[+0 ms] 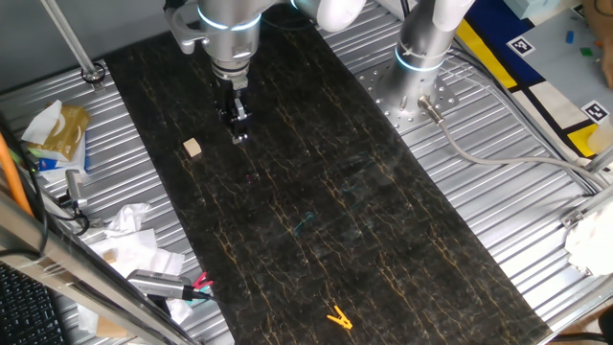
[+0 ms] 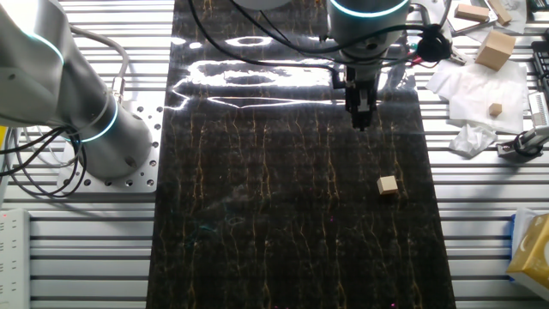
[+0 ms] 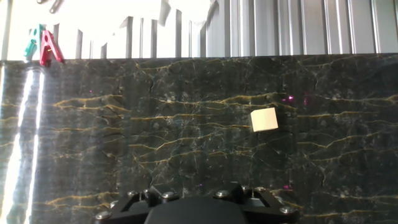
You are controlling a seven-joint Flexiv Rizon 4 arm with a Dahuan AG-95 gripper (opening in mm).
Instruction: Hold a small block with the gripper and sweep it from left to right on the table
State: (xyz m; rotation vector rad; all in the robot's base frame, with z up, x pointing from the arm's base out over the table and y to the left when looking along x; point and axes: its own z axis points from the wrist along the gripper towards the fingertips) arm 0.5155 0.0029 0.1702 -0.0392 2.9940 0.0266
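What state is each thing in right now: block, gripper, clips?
block: lying free on the table, not gripped
gripper: above the table, apart from the block, empty; open or shut unclear
yellow clip: lying on the table, far end
red clip: on the ribbed metal

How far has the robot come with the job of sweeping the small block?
Nothing looks done yet. The small block lies free on the table, apart from the hand, which hangs above the slab with nothing between its fingers. All is left: reaching the block, gripping it and sweeping it across.
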